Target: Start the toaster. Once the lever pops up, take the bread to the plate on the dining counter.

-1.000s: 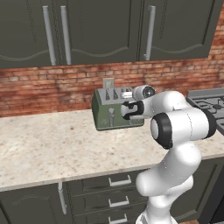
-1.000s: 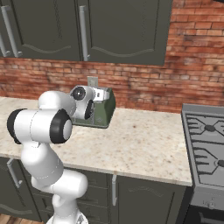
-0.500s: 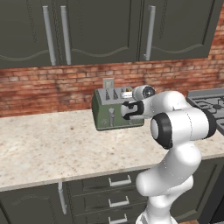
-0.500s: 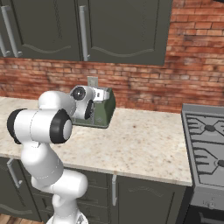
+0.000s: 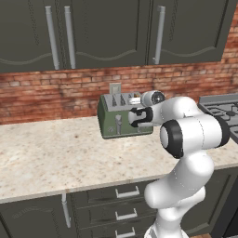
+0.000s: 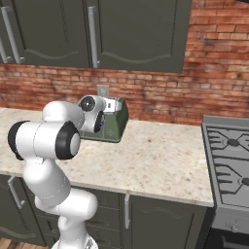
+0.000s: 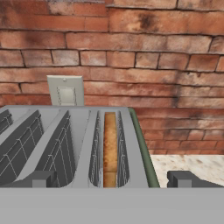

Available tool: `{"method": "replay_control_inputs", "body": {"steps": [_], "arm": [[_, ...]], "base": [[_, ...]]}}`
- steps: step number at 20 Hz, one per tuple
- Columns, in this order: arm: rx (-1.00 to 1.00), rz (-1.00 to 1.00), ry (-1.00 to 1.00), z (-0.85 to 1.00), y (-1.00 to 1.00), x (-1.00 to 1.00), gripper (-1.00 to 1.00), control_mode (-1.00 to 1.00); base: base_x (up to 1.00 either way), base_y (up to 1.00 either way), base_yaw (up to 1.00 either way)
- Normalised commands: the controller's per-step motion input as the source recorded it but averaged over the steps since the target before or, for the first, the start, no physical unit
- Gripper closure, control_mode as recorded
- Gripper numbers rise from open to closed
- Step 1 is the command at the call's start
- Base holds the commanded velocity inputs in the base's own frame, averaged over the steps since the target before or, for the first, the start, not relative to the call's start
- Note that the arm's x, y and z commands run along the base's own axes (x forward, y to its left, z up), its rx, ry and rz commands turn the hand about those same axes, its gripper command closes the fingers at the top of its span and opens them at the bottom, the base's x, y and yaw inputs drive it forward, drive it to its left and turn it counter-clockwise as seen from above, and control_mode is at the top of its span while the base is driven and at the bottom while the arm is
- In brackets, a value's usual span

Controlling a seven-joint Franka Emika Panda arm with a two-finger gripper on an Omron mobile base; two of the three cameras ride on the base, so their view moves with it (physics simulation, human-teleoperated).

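The olive-green toaster (image 5: pixel 111 122) stands on the counter against the brick wall, also in the right base view as the toaster (image 6: pixel 119 119). My gripper (image 5: pixel 135 117) is open and sits right at the toaster's front, on its right-hand side, covering the lever there. In the hand view the toaster (image 7: pixel 78 131) lies just below, with the golden bread (image 7: pixel 110 146) sunk in its rightmost slot. The gripper (image 7: pixel 111 180) straddles that slot with both fingertips (image 7: pixel 40 179) wide apart, nothing between them. The plate and the dining counter are out of view.
A speckled beige counter (image 5: pixel 51 158) runs left of the toaster. A gas stove (image 6: pixel 231 160) stands to the right. Dark wall cabinets (image 5: pixel 111 32) hang overhead. A wall outlet (image 7: pixel 65 90) sits on the brick behind the toaster. The toaster's left lever (image 5: pixel 118 124) is in sight.
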Motion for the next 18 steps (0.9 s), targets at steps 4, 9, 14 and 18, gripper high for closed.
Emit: {"method": "replay_control_inputs", "body": {"steps": [4,9,14,18], "arm": [[0.0,0.0,0.0,0.0,0.0,0.0,-1.0,-1.0],[0.0,0.0,0.0,0.0,0.0,0.0,-1.0,-1.0],[0.0,0.0,0.0,0.0,0.0,0.0,-1.0,-1.0],[0.0,0.0,0.0,0.0,0.0,0.0,-1.0,-1.0]], "base": [[0.0,0.0,0.0],[0.0,0.0,0.0],[0.0,0.0,0.0],[0.0,0.0,0.0]]}}
